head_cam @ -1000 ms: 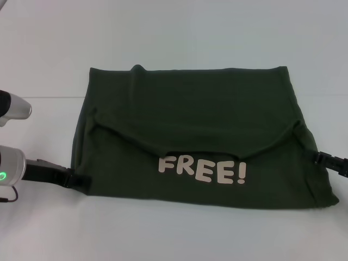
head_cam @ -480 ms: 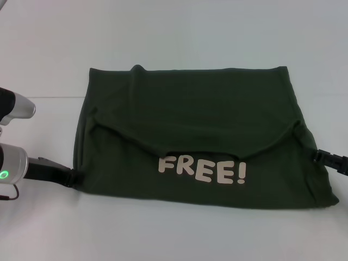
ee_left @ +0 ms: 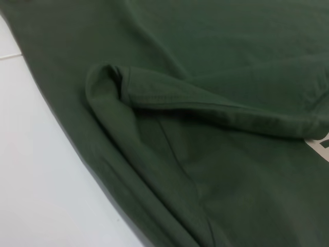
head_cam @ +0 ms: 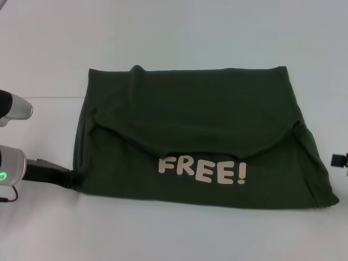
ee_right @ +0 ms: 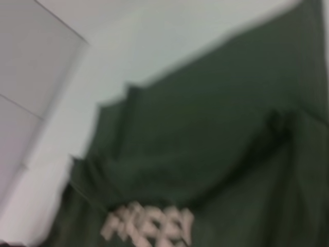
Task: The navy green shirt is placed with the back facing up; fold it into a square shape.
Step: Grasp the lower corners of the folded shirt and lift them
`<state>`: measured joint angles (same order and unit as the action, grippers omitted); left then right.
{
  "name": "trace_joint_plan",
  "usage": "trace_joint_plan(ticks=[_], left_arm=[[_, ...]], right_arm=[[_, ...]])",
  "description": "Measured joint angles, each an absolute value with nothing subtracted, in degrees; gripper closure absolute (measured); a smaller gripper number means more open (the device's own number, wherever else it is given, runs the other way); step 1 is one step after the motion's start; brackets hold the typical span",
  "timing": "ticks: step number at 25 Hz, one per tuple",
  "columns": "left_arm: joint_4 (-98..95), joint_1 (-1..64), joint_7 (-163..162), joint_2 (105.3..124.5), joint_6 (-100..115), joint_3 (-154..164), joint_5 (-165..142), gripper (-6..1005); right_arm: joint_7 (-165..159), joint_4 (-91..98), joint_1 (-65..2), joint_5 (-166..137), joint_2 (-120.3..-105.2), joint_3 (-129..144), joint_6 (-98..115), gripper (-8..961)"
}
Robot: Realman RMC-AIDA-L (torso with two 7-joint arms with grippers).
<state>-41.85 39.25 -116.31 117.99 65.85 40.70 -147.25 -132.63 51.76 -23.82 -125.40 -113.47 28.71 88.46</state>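
Though folded, navy green shirt (head_cam: 196,136) lettering-up

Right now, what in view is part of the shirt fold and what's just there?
Part of the job:
- navy green shirt, folded, "FREE!" lettering face up
- left gripper, at the shirt's near left edge
- right gripper, off the shirt's right edge, apart from it

Just there:
- white table; nothing else lies on it
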Motion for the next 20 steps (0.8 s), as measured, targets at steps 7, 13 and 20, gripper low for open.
trace_joint_plan(ticks=[7,13,20], left_arm=[[-41.85,39.2,-116.13,118.04,66.04,40.7,-147.21,962],[-41.79,39.33,-116.02,118.04,66.09,40.7,-147.13,962],[-41.58,39.2,-116.01,117.98,66.17,40.69,-147.12,961]], right_arm=[[-145.73,57.76,-30.75,-148.08,-111.92,28.79,94.89,54],[-146.6,56.39,-36.28,-156.97,-112.67,30.32,91.92,56],[-146.73,52.0,-39.66,-157.14,-113.32,32.6,87.86,55]])
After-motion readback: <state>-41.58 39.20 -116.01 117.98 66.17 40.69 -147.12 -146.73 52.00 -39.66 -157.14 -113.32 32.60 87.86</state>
